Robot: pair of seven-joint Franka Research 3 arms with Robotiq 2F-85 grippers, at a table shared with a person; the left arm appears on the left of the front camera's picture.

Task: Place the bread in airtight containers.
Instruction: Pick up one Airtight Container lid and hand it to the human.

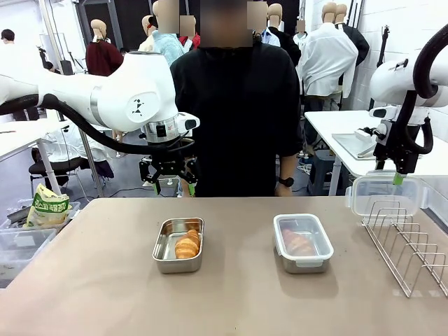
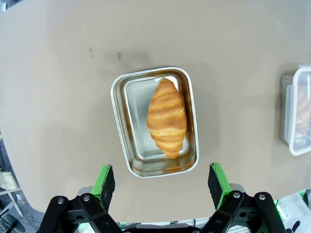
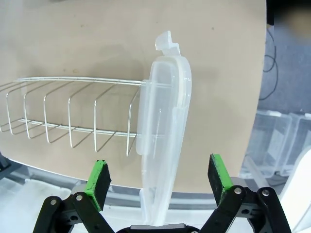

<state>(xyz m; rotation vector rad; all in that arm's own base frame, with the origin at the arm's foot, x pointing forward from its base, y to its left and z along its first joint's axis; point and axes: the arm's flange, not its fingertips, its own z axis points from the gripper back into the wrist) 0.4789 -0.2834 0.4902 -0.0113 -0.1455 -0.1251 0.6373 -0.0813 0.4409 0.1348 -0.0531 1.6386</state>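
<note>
Bread sits in both pans: one croissant (image 1: 187,245) lies in the open pan (image 1: 166,248), toward its three o'clock wall in the front view; the other croissant (image 1: 299,243) shows through the top of the lidded pan (image 1: 302,266), at three o'clock of the first. Left gripper (image 2: 162,178) hangs above the open pan, jaws wide and empty; right gripper (image 3: 158,182) hangs over the rack (image 3: 73,116), jaws wide, with the lid (image 3: 163,126) standing on edge between its pads, seemingly untouched, though the lid's lower end is hard to read in the wrist view. Judging from this, capping the open pan is what remains. The lid looks light, thin, slick and a little flexible; a pinch across its flat faces, clear of the tab (image 3: 164,41) at twelve o'clock, should hold it; too hard a squeeze may bow it. The croissant is soft and flaky; it needs no more handling.
</note>
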